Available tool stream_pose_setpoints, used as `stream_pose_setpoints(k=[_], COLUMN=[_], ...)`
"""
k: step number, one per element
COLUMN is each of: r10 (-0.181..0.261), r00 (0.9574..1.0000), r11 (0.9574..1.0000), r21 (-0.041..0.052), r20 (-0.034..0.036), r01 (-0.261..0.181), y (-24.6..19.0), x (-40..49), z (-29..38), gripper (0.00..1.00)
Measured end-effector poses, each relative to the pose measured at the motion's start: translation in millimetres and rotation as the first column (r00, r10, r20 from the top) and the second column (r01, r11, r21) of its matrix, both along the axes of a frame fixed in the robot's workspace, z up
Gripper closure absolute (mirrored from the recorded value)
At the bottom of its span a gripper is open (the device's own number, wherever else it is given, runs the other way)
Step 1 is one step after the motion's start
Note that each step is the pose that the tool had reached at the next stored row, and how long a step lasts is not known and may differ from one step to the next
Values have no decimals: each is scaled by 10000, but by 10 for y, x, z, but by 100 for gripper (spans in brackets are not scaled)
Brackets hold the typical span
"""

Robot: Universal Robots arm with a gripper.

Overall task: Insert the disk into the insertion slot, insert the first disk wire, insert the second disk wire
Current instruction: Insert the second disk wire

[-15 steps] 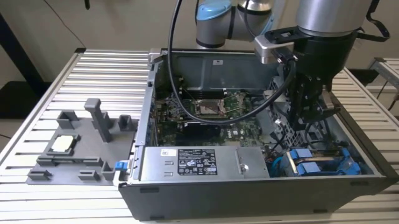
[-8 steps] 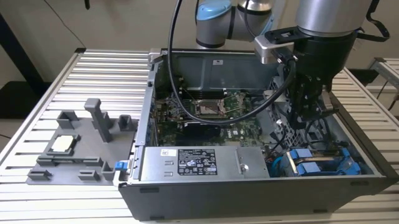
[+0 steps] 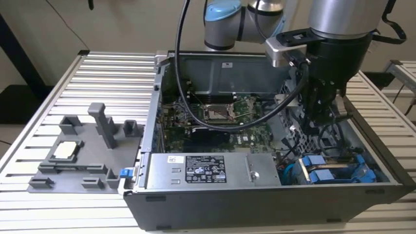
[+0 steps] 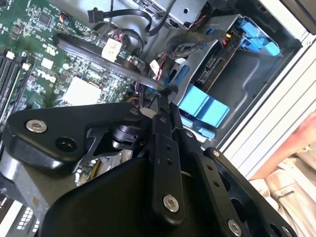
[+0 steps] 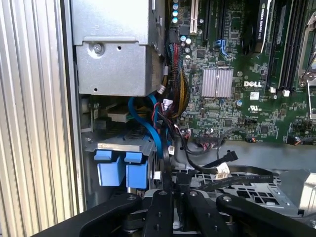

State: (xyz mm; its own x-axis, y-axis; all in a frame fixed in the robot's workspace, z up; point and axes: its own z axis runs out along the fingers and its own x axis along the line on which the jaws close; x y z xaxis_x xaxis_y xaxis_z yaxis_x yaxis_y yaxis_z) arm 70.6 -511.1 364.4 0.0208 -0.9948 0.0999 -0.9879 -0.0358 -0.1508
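The disk (image 3: 359,173) in its bright blue frame (image 4: 256,35) lies inside the dark grey drive bay, the insertion slot (image 3: 338,158), at the case's front corner on the exterior view's right. Two blue tabs (image 5: 121,168) show at the bay's mouth. My gripper (image 3: 318,124) reaches down into the open computer case just behind that bay. In both wrist views its black fingers (image 5: 163,210) stand close together, shut on a thin black disk wire (image 5: 166,160) that runs up from the tips (image 4: 159,98). A loose black connector (image 5: 228,157) lies beside it.
The green motherboard (image 3: 215,122) fills the case floor and the silver power supply (image 3: 208,169) sits at the front. A grey fixture block (image 3: 85,151) stands on the slatted table (image 3: 97,78) at the exterior view's left. A person's hand (image 4: 301,133) shows beyond the case wall.
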Motion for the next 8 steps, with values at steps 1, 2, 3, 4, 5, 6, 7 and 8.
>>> stream_pose_setpoints(k=[1, 2, 3, 4, 5, 6, 7, 8], r10=[0, -1, -1, -1, 0, 0, 0, 0], r00=[10000, 10000, 10000, 10000, 10000, 10000, 10000, 10000], r11=[10000, 10000, 10000, 10000, 10000, 10000, 10000, 10000], r21=[0, 1, 1, 0, 0, 0, 0, -1], r20=[0, -1, -1, -1, -1, -1, 0, -1], r01=[0, 1, 1, 1, 0, 0, 0, 0], y=[-6, -11, -13, -13, -13, -13, -13, -14], x=[1, 1, 1, 1, 2, 2, 2, 2], z=[-1, -2, -2, -2, -2, -2, -2, -2], gripper=[85, 85, 85, 85, 85, 85, 85, 85])
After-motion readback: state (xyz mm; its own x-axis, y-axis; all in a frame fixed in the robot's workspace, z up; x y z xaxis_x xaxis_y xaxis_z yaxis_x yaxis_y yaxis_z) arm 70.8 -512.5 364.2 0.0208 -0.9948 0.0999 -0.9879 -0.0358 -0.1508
